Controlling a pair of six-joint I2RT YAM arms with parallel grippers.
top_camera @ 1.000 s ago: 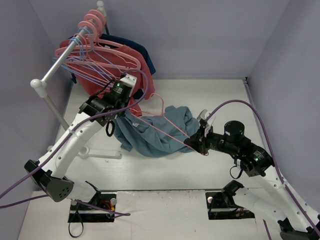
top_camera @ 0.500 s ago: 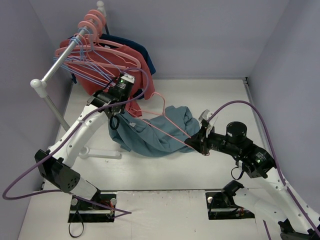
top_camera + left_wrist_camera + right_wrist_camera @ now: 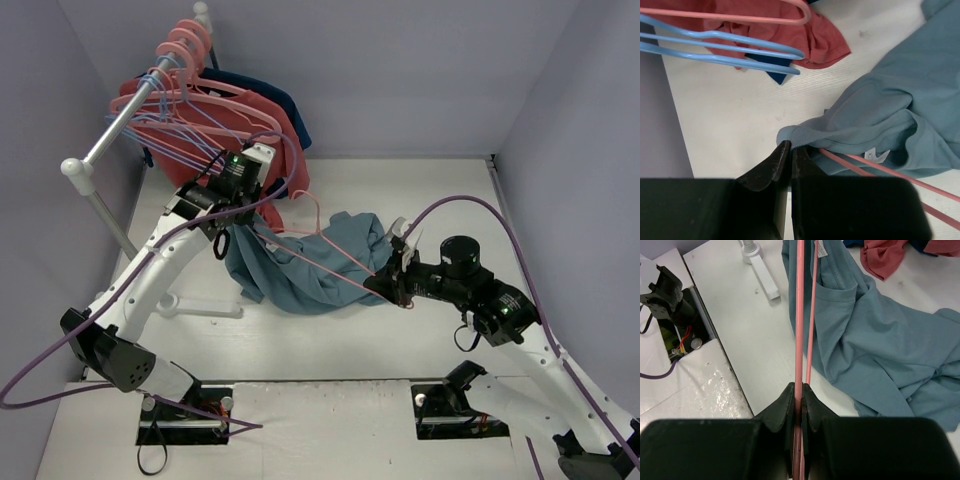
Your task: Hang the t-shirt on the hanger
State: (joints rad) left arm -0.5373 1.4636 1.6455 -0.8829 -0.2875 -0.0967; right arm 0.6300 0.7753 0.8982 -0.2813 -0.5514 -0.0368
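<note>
Left gripper [image 3: 789, 149] pinched the t-shirt [image 3: 900, 85] collar at its fingertips, right gripper [image 3: 799, 390] clamped the hanger [image 3: 800, 315] bar between its fingers

You've got garment rack at worktop [image 3: 420, 195] far-left corner: grey rail [image 3: 105, 140] runs diagonally toward back wall, white foot [image 3: 200, 306] near left edge. Salmon-pink hangers [image 3: 188, 45] bunched at rail's far end, lavender-blue hangers [image 3: 175, 140] mixed in below. Coral-red shirt [image 3: 268, 130] hangs there, hem lying on worktop. Dark navy garment [image 3: 278, 100] behind it, toward back wall. Worktop white, pale purple walls on three sides.
</note>
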